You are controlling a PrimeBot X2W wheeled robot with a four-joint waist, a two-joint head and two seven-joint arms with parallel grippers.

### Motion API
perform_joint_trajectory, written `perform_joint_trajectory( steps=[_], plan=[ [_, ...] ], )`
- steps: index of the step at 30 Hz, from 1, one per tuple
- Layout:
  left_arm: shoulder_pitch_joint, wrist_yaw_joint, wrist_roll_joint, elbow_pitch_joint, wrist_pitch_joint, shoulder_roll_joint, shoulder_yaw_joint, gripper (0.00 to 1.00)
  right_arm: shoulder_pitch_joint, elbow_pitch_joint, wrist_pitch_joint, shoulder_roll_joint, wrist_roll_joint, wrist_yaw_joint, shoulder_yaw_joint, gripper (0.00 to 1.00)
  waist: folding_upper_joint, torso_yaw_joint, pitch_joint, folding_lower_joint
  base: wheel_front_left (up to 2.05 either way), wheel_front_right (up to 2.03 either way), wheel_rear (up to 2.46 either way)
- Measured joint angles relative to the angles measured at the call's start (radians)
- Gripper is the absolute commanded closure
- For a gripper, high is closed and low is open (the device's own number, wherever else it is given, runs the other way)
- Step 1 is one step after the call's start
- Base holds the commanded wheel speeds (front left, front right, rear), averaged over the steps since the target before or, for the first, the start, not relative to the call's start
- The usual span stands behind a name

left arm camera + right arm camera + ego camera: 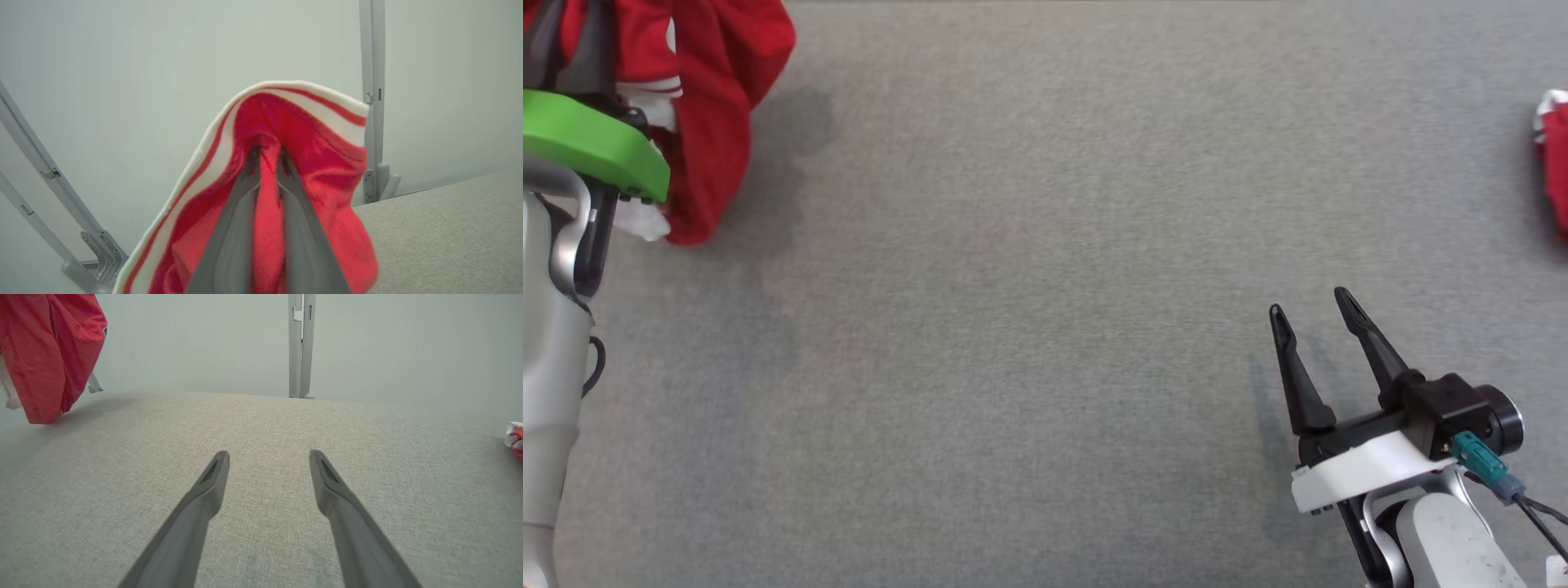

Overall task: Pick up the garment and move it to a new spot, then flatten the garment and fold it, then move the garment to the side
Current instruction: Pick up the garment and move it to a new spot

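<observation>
Item 1, garment (719, 122): red cloth with white-and-red striped ribbed trim, which you will find bunched and hanging at the far left of the grey fabric worktop (1045, 286). Whether its lowest fold touches the surface cannot be told. Item 2, left end effector (267, 153): your wrist view shows both fingers drawn close together, with a fold of the garment pinched between them and the striped hem draped over their tips. In the head view a green cover (588, 139) and the pale forearm (547, 367) sit in front of the cloth. Item 3, right end effector (1308, 302): fingers spread apart with nothing between them, low over bare worktop at the near right, well apart from the garment. Item 4, second red-and-white cloth piece (1556, 163): lies at the worktop's far right edge, cut off by the frame. Item 5, grey upright post (301, 347): stands behind the worktop against a pale wall.
</observation>
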Motion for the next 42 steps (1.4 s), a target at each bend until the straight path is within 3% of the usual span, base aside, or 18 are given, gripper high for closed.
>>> perform_joint_trajectory(
  steps=[14, 22, 27, 35, 42],
  plan=[
    [0.122, 0.045, -0.023, -0.427, 0.190, -0.037, -0.079, 1.00, 0.047, -0.010, 0.000, 0.026, 0.000, 0.000, -0.043, 0.00, 0.0000, -0.200, -0.101, 0.0000, 0.00, 0.00, 0.00],
    [0.208, 0.067, -0.036, -0.527, 0.250, -0.071, -0.135, 1.00, 0.051, -0.011, 0.000, 0.035, 0.001, 0.000, -0.033, 0.00, 0.0000, -0.281, -0.125, 0.0000, 0.00, 0.00, 0.00],
    [0.265, 0.074, -0.007, -0.466, 0.241, -0.108, -0.208, 1.00, 0.050, -0.017, 0.000, 0.038, 0.002, 0.000, -0.028, 0.00, 0.0000, -0.311, -0.106, 0.0000, 0.00, 0.00, 0.00],
    [0.284, 0.094, -0.024, -0.165, 0.208, -0.216, -0.248, 1.00, 0.022, -0.021, 0.000, 0.034, 0.001, 0.000, -0.015, 0.00, 0.0000, -0.312, -0.029, 0.0000, 0.00, 0.00, 0.00],
    [0.213, 0.085, 0.006, 0.049, 0.135, -0.264, -0.282, 1.00, -0.008, -0.020, 0.000, 0.034, 0.001, 0.000, -0.003, 0.00, 0.0000, -0.310, 0.036, 0.0000, 0.00, 0.00, 0.00]
  ],
)
